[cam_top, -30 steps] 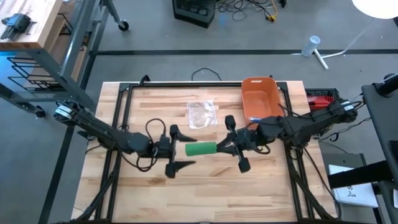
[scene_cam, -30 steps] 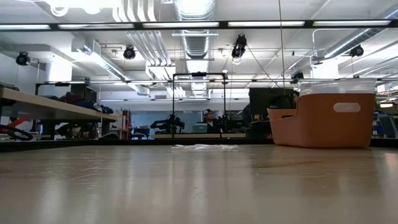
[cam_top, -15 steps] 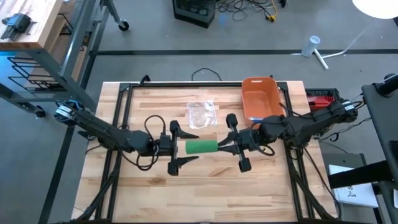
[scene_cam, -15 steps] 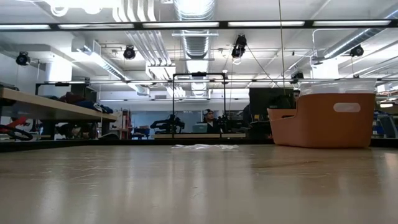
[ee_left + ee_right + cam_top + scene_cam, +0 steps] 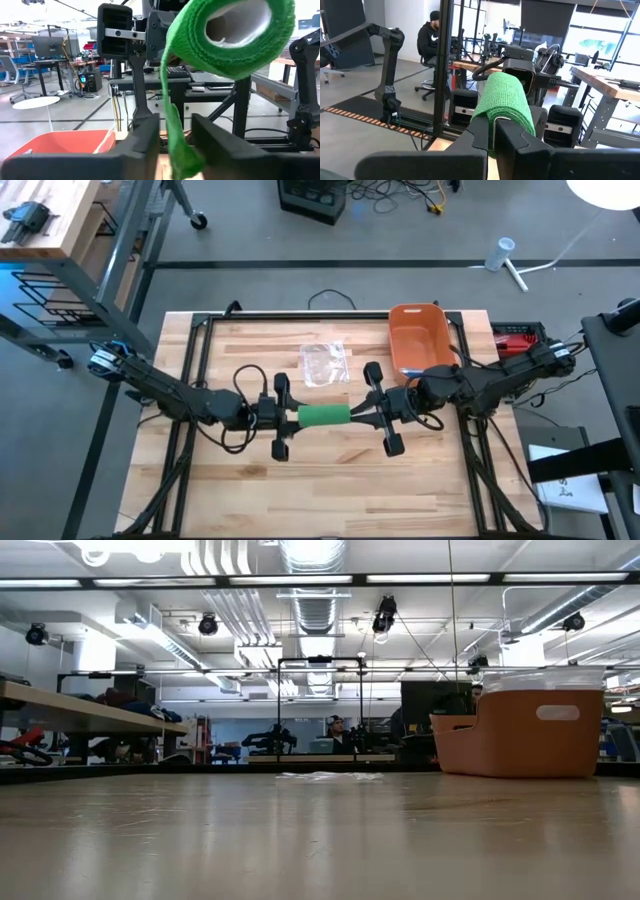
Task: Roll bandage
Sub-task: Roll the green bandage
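Between both arms, the green bandage roll [image 5: 324, 416] hangs gripped.

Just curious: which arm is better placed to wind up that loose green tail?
Probably the left: its tool is closing around the hanging tail, while the right tool is shut on the green roll.

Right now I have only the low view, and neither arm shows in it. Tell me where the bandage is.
Observer: The green bandage roll is held off the table, mid-table, between both grippers.
Operator: Say who holds it.
Observer: The right gripper is shut on one end of it.
Operator: Report the left one.
Observer: The left gripper is at the other end, where a loose tail hangs from the roll.
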Available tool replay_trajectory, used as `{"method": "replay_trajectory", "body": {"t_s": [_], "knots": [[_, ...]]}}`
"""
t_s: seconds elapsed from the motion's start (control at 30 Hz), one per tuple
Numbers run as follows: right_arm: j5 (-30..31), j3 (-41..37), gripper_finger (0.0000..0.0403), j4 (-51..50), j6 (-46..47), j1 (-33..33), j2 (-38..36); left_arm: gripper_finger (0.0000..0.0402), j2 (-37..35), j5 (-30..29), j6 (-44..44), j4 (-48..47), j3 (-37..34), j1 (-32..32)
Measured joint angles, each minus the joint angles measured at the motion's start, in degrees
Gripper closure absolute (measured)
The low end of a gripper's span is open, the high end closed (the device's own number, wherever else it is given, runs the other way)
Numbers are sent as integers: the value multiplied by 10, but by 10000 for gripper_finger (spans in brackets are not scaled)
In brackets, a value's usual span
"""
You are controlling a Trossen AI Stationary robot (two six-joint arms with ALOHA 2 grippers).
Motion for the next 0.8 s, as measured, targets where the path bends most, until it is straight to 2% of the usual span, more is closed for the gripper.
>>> {"method": "replay_trajectory", "body": {"t_s": [0.13,0.2,0.33,0.5,0.63,0.8], "knots": [[3,0,400,0,-4,0,0,374,0,0,0,0,0,0],[14,0,400,0,-5,0,0,394,0,0,0,1,-1,0],[32,0,400,10,-18,0,0,387,0,0,-7,0,-4,0],[33,1,400,47,-25,-1,0,399,2,-1,-12,2,-7,1],[33,1,400,56,9,-2,0,399,2,-28,2,1,-8,2],[30,-3,400,40,34,-1,0,400,2,-34,5,0,-8,9]]}}
